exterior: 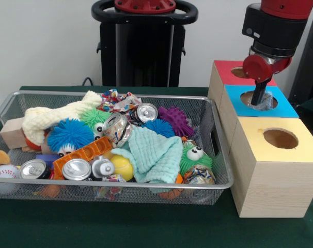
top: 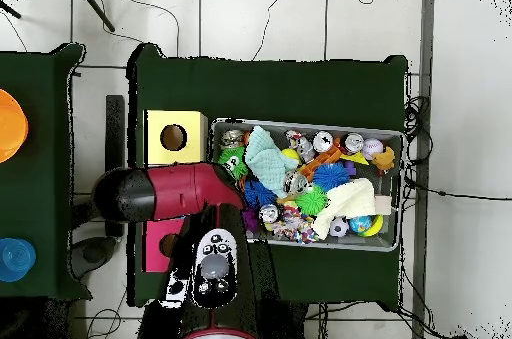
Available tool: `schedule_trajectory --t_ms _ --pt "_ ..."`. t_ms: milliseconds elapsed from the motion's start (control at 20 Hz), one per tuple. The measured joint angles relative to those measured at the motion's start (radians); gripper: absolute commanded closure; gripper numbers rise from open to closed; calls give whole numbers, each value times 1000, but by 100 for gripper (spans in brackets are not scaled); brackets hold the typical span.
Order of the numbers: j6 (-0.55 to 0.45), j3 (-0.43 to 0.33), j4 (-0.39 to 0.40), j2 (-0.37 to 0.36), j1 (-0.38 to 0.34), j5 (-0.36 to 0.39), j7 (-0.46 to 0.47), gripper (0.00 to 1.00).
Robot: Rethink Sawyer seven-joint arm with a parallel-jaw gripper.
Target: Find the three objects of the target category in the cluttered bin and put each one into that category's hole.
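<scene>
Gripper (exterior: 260,101) is down in the blue box hole (exterior: 258,99), clamped on a clear bottle (exterior: 265,102) at the hole's 3 o'clock rim, held vertical for the drop. No more bottles visible in the wire bin (exterior: 223,182), likely buried.

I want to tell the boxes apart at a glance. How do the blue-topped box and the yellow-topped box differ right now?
The blue-topped box stands in the middle of the row; the yellow-topped box stands at the end nearest the front camera. The claw dips a crumpled clear bottle into the blue one's hole; the yellow one's hole is empty and dark. Both are pale wood with one round top hole.
</scene>
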State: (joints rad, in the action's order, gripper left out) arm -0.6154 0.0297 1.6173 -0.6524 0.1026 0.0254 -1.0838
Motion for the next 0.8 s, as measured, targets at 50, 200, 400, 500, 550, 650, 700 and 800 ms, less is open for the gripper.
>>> schedule_trajectory --t_ms 50,200,400,500,550,650,700,800 --pt "0 0 1 -1 0 0 0 100" --pt "1 0 8 -10 1 0 0 100" --pt "3 -1 19 -22 1 0 0 100" --pt "3 -1 25 -27 1 0 0 100" --pt "3 -1 33 -35 2 0 0 100" --pt "3 -3 42 -47 1 -1 0 100" --pt "3 -5 46 -55 1 -1 0 100" --pt "3 -9 58 -75 0 -1 0 100"
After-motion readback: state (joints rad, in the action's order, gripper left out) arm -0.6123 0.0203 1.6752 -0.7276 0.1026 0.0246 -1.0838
